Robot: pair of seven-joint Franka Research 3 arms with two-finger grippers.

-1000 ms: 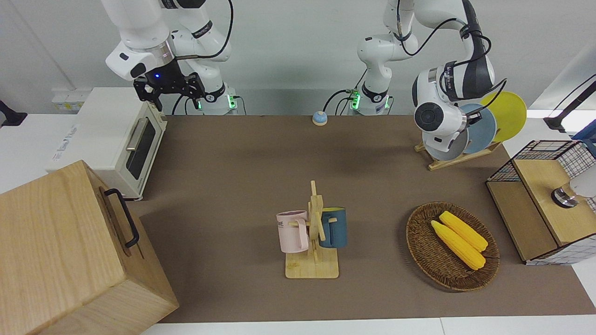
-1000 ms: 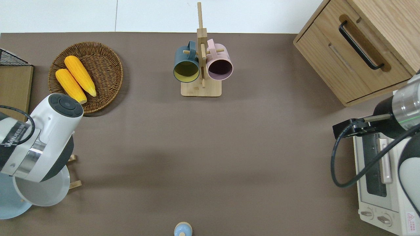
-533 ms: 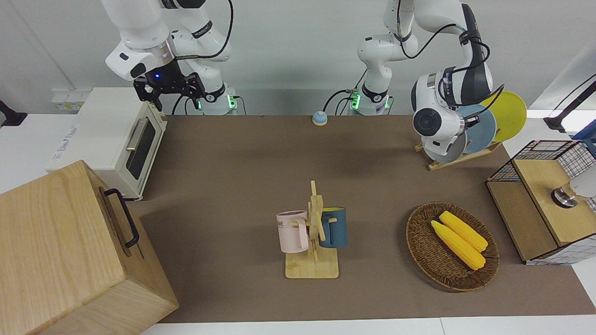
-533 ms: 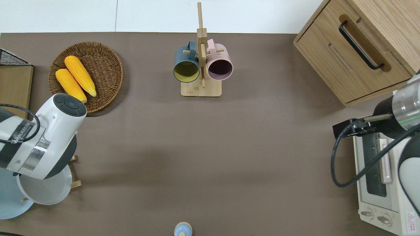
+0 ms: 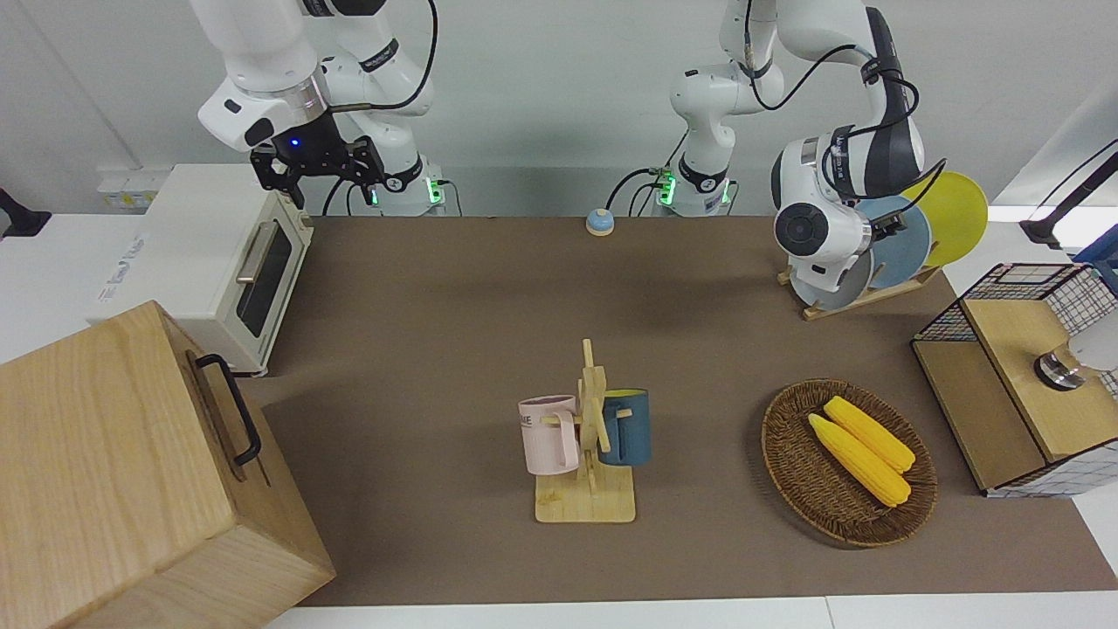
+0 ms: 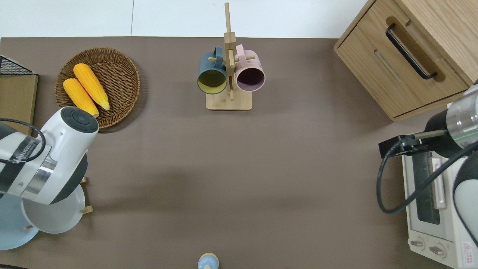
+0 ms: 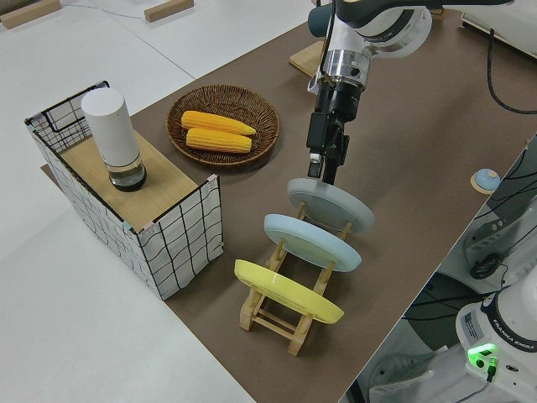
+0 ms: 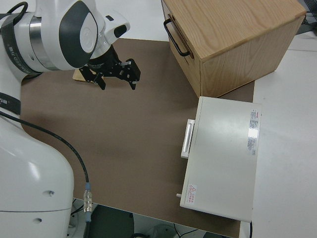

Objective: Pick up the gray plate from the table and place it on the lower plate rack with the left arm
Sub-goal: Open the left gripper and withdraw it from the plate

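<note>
A: Where was the gray plate (image 7: 331,204)?

B: Already in the rack (image 7: 295,307), leaning in the slot nearest the table's middle, with the blue plate (image 7: 312,242) next and the yellow plate (image 7: 288,291) at the far outer end. The left gripper (image 7: 323,164) was at its upper rim.

A: Clamped on it?

B: In the side view the fingers reached the rim, but I couldn't tell whether they pinched it or had let go. The right arm was parked, its gripper (image 8: 116,75) standing open.

A: How would that plate handle?

B: My guess was stiff, smooth and fairly light, probably ceramic or hard plastic, so it could chip if knocked against the pegs or the blue plate just beside it. The shallow rim is the only real place to take hold, and a glazed edge could slip from two thin fingers.

A: Any risk?

B: It leaned steeply; a careless pull might drag it out of the pegs onto the table (image 5: 454,297).
</note>
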